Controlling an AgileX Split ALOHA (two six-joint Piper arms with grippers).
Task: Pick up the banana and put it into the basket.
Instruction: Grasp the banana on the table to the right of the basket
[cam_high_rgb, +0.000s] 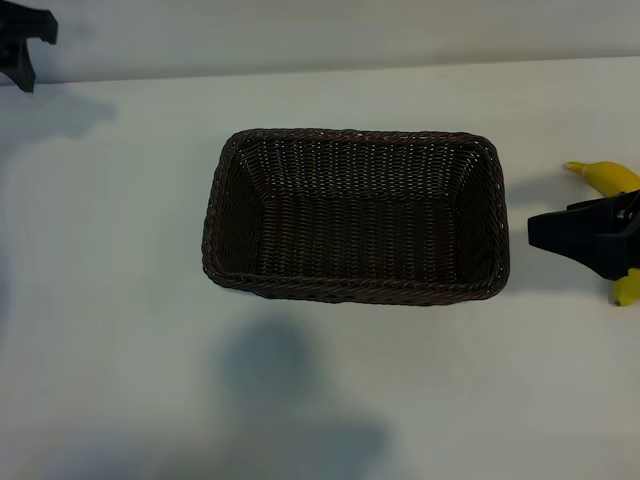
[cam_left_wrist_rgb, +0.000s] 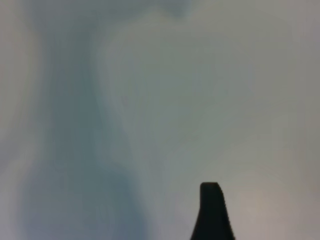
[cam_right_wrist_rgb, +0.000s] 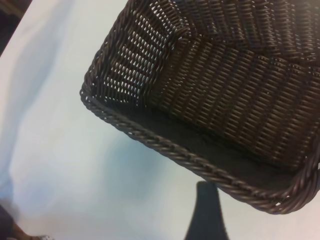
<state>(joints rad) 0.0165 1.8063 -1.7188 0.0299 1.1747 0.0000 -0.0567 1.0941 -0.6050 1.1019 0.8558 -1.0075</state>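
On the white bench (cam_high_rgb: 120, 300), middle of the overhead view: one basket (cam_high_rgb: 355, 215), rectangular, dark brown wicker, braided rim, sloping sides, standing upright with nothing lying on the part of its floor that shows. Off its right end, near but apart from the rim, at the view's right edge: one banana (cam_high_rgb: 607, 176), bright yellow, curved, lying on the bench outside the basket; its slim stem end points toward the basket, its middle is hidden behind my right hand, and its other tip shows again lower down at the edge. My right hand (cam_high_rgb: 590, 232): black, over the middle of the banana, fingers apart by a wide gap; they are well above the fruit, not touching it. My right wrist camera looks slantwise down on a corner of the basket, with one dark fingertip (cam_right_wrist_rgb: 206, 210) in front of the rim above bare bench. My left hand (cam_high_rgb: 22, 48): black, at the far upper left corner of the overhead view, well apart from basket and banana, only partly in sight, fingers apart and holding nothing. My left wrist camera shows bare bench, soft shadow, and one dark fingertip (cam_left_wrist_rgb: 212, 212).
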